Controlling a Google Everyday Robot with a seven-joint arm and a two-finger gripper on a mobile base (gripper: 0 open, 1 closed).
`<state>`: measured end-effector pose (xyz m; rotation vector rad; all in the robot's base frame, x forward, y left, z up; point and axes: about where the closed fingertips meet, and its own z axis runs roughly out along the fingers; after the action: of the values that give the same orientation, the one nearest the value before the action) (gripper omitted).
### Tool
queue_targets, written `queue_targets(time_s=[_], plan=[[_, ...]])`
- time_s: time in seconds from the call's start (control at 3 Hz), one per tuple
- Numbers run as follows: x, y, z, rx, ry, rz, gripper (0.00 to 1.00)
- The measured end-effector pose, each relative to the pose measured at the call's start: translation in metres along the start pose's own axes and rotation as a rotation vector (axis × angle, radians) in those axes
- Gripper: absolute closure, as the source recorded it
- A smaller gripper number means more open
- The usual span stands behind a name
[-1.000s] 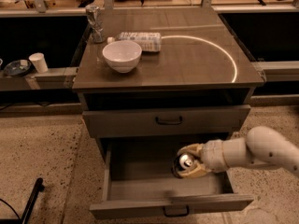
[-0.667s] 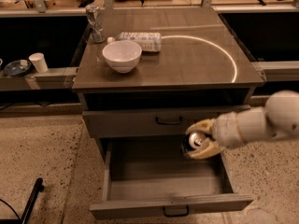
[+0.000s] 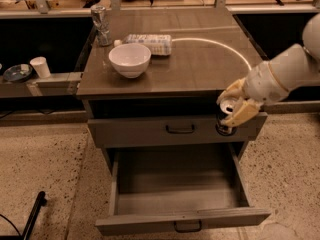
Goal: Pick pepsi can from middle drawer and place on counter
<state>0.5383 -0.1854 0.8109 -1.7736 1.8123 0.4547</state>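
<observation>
My gripper (image 3: 234, 106) is shut on the pepsi can (image 3: 226, 118), a dark can with a silver top. It holds the can in the air in front of the counter's front right edge, level with the closed upper drawer. The middle drawer (image 3: 180, 218) stands pulled open below, and its tray shows nothing inside. The counter (image 3: 195, 64) is a glossy grey-brown top with a bright curved arc on it. My white arm comes in from the right.
On the counter stand a white bowl (image 3: 129, 60), a clear plastic bottle (image 3: 147, 42) lying on its side, and a glass (image 3: 100, 24) at the back left. A white cup (image 3: 39, 67) and a dark dish (image 3: 16, 72) sit on a low shelf at left.
My gripper has lifted the can out of the open drawer, up and to the right, to the level of the counter's front edge.
</observation>
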Motion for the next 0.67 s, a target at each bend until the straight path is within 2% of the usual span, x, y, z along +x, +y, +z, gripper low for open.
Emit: queue_targets(time_s=[0.33, 0.67], plan=[[-0.026, -0.042, -0.033, -0.011, 0.115, 0.010, 1.00], [-0.061, -0.066, -0.040, 0.003, 0.127, -0.047, 1.00]])
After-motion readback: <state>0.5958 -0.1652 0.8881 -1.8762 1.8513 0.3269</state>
